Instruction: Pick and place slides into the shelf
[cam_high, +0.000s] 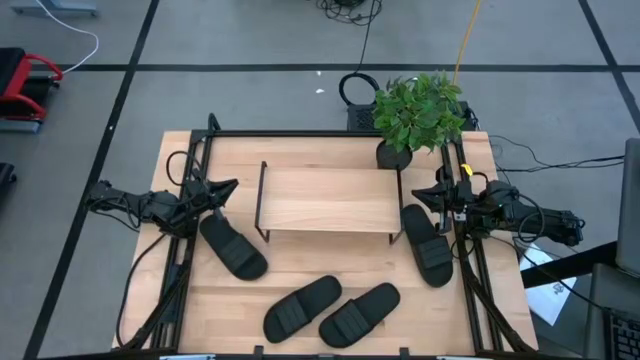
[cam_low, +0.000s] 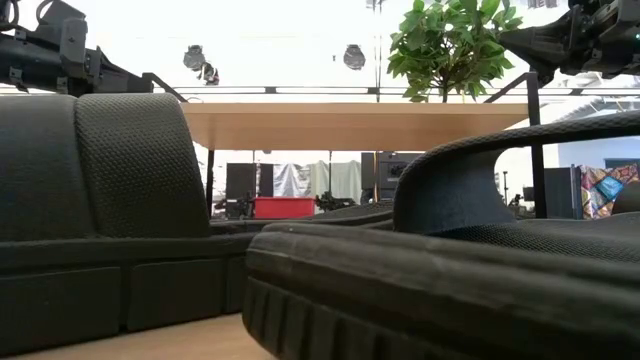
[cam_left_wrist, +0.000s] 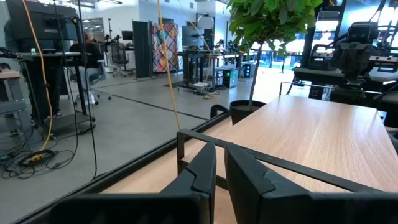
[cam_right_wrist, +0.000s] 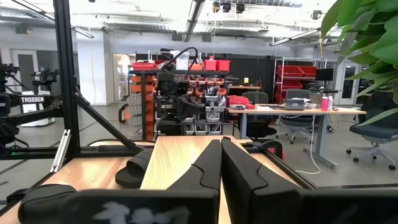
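Several black slides lie soles down on the wooden tabletop. One slide (cam_high: 232, 246) is left of the shelf and one (cam_high: 427, 243) is right of it. Two more (cam_high: 302, 306) (cam_high: 359, 313) lie side by side near the front edge and fill the low view (cam_low: 100, 220) (cam_low: 450, 270). The shelf (cam_high: 328, 200), a light plank on thin black legs, stands mid-table. My left gripper (cam_high: 228, 188) (cam_left_wrist: 221, 165) hovers shut at the shelf's left end, above the left slide's far end. My right gripper (cam_high: 420, 192) (cam_right_wrist: 221, 155) hovers shut at the shelf's right end.
A potted plant (cam_high: 418, 112) stands at the far right corner, just behind my right gripper. A black metal frame (cam_high: 300, 133) runs around the table's edges. Bare tabletop shows between the shelf and the two near slides.
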